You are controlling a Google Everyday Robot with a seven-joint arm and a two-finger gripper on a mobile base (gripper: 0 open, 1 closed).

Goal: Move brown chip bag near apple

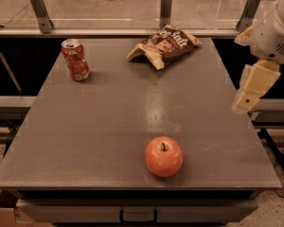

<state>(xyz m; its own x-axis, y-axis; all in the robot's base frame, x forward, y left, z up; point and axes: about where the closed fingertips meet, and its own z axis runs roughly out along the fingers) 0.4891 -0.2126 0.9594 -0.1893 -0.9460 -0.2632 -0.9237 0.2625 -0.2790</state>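
The brown chip bag (pixel 164 45) lies crinkled at the far middle of the grey table (pixel 85 136), its white lettering facing up. The apple (pixel 164 156), red-orange with a short stem, sits near the table's front edge, slightly right of centre. My gripper (pixel 250 94) hangs at the right edge of the table, above it, well to the right of the bag and up and to the right of the apple. It touches neither and holds nothing that I can see.
A red soda can (pixel 75 59) stands upright at the far left of the table. A railing with metal posts (pixel 165 7) runs behind the table's far edge. A drawer handle (pixel 138 216) shows below the front edge.
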